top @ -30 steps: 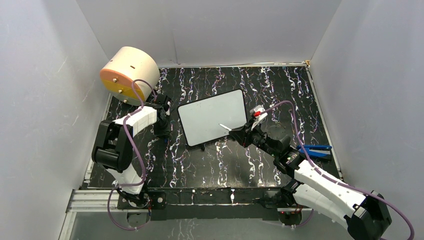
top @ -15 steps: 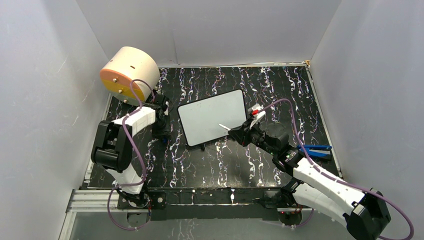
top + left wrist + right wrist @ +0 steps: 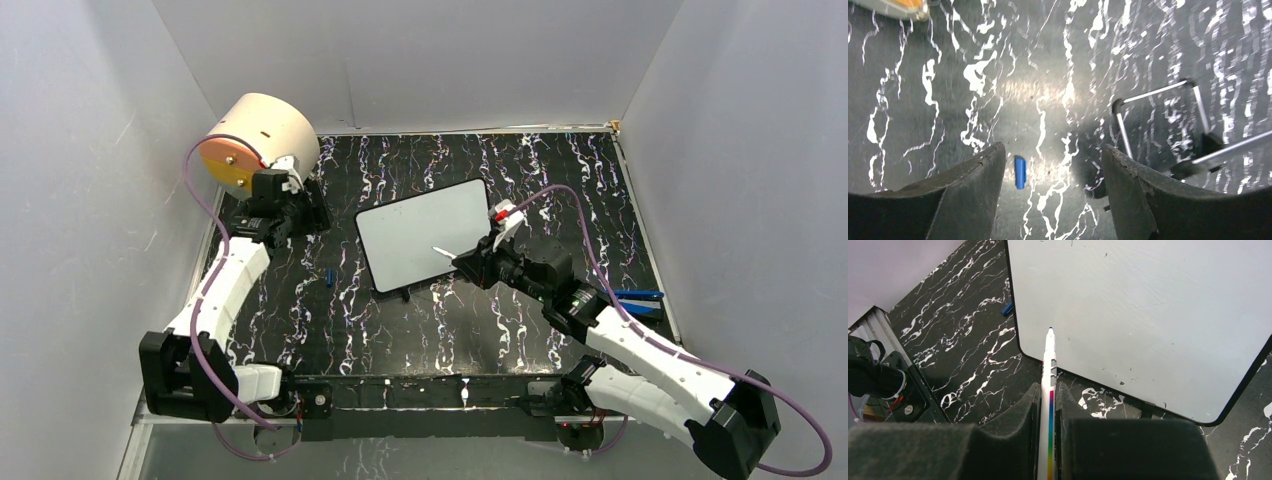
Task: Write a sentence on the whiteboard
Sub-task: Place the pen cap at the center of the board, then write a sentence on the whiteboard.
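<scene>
White plastic is showing between the dark fingers of the right gripper (image 3: 1048, 390), which is pinching a marker (image 3: 1049, 365) by its barrel, bare tip leading. The marker's long axis is running straight out from the jaws and pointing at the whiteboard (image 3: 1148, 315), which is lying directly ahead on the black marbled table (image 3: 560, 190). The tip is hanging over the middle of the board, well inside the black rim; it is not touching the face. No sentence is showing on that face, so the writing looks not yet begun, with part of the board stretching away beyond the tip. The left gripper (image 3: 1053, 155), fingers spread and holding nothing, is hovering well apart from the board, near the cream-and-orange drum (image 3: 262, 135) and a small blue cap (image 3: 1020, 172), leaving the right arm the nearer one.
</scene>
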Controlling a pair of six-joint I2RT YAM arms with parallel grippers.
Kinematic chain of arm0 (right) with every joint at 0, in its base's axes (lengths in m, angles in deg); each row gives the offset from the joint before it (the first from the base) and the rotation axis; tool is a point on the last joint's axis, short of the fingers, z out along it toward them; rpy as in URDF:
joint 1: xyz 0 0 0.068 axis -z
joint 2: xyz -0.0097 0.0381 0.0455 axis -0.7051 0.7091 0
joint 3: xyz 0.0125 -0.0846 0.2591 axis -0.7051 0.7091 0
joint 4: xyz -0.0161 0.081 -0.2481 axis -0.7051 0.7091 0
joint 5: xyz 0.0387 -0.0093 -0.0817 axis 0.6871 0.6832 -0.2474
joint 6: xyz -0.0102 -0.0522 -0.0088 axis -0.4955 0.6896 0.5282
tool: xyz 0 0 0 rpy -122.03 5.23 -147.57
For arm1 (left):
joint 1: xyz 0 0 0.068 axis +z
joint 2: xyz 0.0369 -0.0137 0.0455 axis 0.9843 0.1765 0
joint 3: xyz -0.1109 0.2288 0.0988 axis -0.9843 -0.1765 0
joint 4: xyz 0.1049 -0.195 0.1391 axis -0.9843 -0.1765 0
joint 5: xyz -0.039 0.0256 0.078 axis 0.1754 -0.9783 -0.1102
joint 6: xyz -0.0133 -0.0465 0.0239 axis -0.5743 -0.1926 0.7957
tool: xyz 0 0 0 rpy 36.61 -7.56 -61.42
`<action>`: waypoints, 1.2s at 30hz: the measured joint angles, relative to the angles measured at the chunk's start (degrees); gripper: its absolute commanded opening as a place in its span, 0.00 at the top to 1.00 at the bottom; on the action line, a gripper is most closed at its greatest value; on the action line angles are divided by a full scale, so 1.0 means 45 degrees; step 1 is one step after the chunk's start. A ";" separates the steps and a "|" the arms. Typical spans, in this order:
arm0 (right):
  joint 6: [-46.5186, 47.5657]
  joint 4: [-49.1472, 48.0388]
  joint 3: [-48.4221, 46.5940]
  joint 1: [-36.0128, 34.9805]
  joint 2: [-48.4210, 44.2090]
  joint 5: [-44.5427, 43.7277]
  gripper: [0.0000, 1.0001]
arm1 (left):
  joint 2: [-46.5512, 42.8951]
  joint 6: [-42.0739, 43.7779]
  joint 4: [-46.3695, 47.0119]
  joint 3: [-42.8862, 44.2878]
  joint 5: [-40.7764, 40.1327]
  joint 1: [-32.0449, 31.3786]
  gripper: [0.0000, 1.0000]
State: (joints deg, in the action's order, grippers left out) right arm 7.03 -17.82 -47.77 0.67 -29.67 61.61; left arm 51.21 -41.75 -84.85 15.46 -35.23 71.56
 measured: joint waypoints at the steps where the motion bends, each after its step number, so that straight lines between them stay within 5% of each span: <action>1: 0.0000 0.0175 -0.0131 -0.0063 0.0083 -0.0053 1.00 | -0.0219 -0.0019 0.0291 0.0000 0.0296 0.0107 0.32; 11: 0.0005 0.1491 -0.1141 -0.0792 0.0753 -0.0675 1.00 | -0.0321 -0.0233 0.3225 -0.0068 0.5100 0.1413 0.31; 21: 0.0107 0.1695 -0.1603 -0.1923 0.1477 -0.1515 1.00 | 0.2089 -0.0170 0.4993 0.0005 1.0593 0.1642 0.35; 36: 0.0301 0.1690 -0.1836 -0.2448 0.1933 -0.2069 1.00 | 0.3793 -0.1375 0.7946 0.0005 1.4382 0.1428 0.69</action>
State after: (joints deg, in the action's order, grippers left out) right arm 8.38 -10.22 -56.03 -10.34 -20.97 52.30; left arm 68.28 -47.93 -49.10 15.48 29.49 77.99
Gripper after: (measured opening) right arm 0.200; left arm 0.378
